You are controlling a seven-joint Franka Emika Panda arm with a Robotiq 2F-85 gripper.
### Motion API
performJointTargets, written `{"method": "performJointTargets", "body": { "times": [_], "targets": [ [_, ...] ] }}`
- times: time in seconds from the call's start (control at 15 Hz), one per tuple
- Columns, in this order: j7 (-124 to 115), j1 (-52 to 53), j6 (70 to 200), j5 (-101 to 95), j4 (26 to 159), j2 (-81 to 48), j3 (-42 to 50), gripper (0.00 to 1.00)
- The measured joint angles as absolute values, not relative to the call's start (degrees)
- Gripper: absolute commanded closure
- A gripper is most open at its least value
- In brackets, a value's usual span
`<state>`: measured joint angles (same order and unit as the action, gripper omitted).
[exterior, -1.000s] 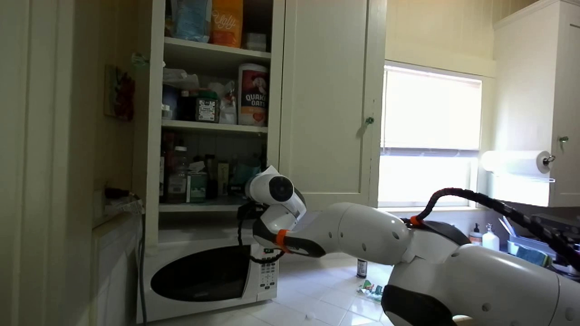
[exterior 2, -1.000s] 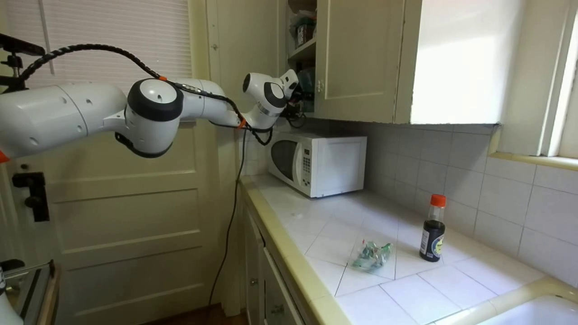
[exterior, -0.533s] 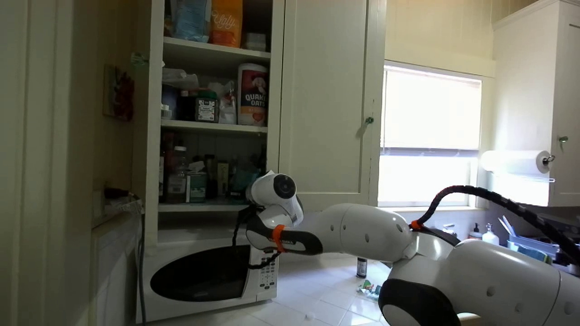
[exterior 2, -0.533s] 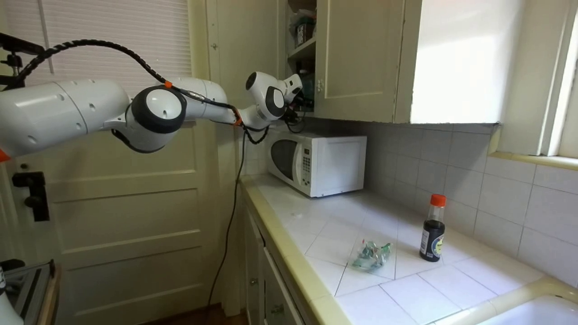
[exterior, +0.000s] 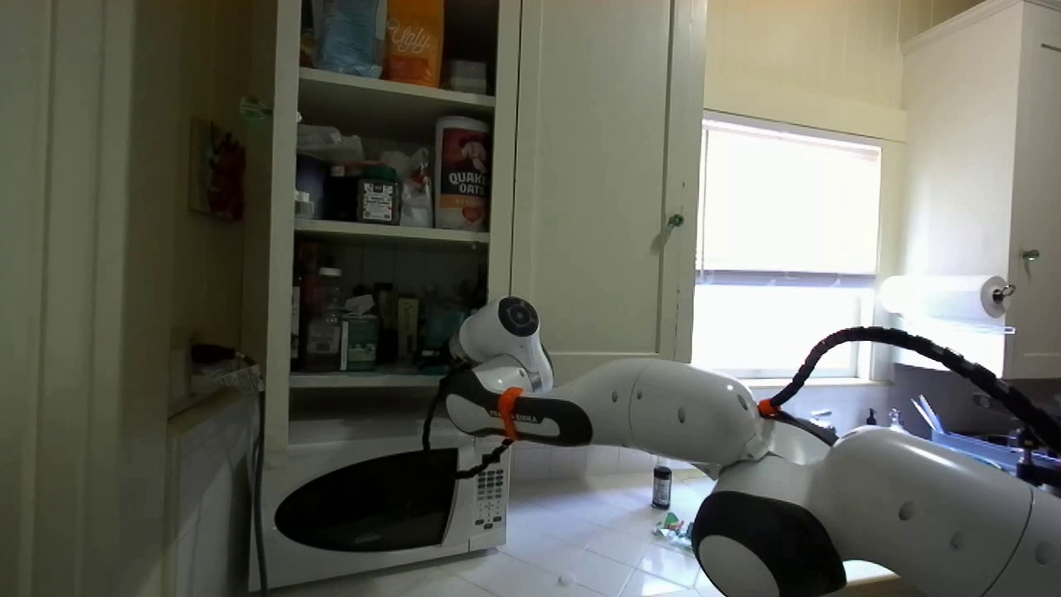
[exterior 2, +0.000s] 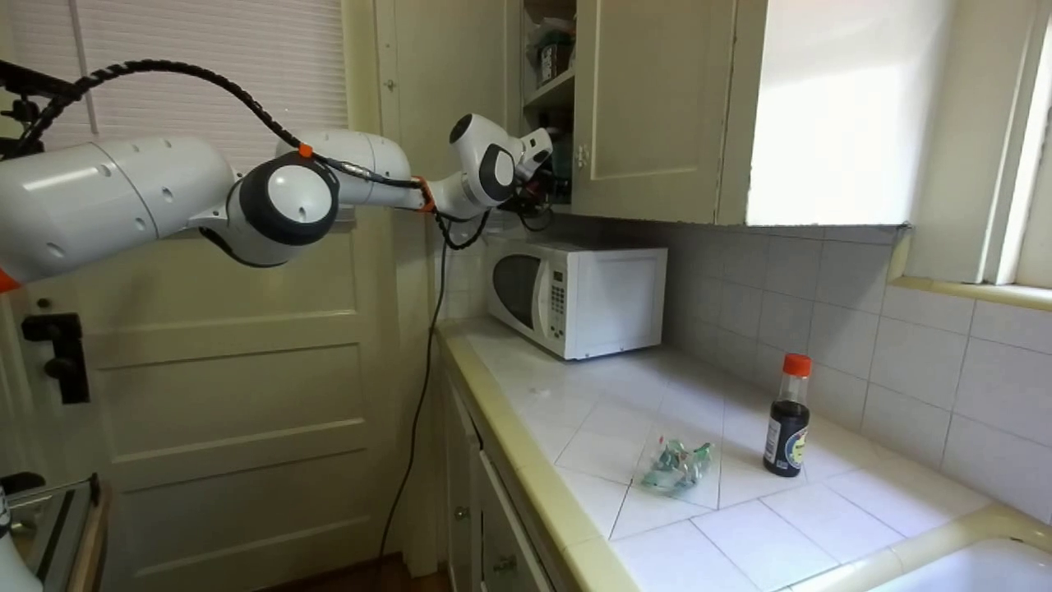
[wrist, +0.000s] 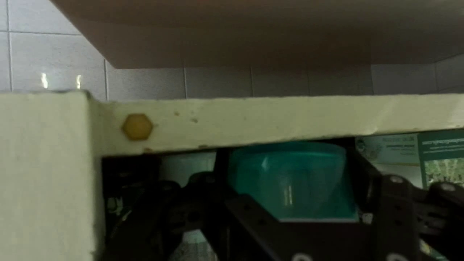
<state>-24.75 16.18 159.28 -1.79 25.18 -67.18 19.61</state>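
- Kitchen surroundings first: an open wall cupboard (exterior: 507, 124) hangs over a white-tiled counter (exterior 2: 588, 395), and we are working at its lowest shelf.
- Nearest to us, the gripper (wrist: 287, 163) looks closed on something: its black fingers (wrist: 366, 177) lie against both sides of a teal translucent plastic container (wrist: 297, 181).
- That container is just behind the painted shelf lip (wrist: 253, 125), its curved edge almost meeting the wood; whether its base rests on the shelf or hangs clear, we cannot tell.
- We judge the step in hand to be handling the container at the shelf's front, with the grip already made.
- As we read it, the next move calls for a steady hold, a path clear of the lip, and care around the cream upright post (wrist: 43, 181) near one finger.
- Beside the opposite finger is a green-and-white printed box (wrist: 438, 148); we would avoid swinging that way, since a knock could tip it.
- Below, on the counter, sits a white microwave oven (exterior 2: 620, 296); one shelf up stands a Quaker Oats canister (exterior: 462, 178).
- Farther along the counter we see a clear plastic bag with green contents (exterior 2: 675, 467) and, near it, an upright red-capped bottle of dark sauce (exterior 2: 787, 427).
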Motion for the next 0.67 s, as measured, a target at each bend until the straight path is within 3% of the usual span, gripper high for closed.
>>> {"method": "performJointTargets", "body": {
  "times": [0.27, 0.33, 0.47, 0.67],
  "targets": [
    [-22.1, 15.6, 156.2, -4.1, 25.1, -66.2, 16.6, 0.47],
    [-21.8, 15.6, 155.7, -4.5, 25.1, -66.1, 16.3, 0.06],
    [-21.5, 15.6, 154.6, -5.2, 25.1, -65.8, 16.0, 0.00],
    [-21.4, 15.9, 152.8, -6.6, 25.1, -65.6, 16.0, 0.00]
  ]
}}
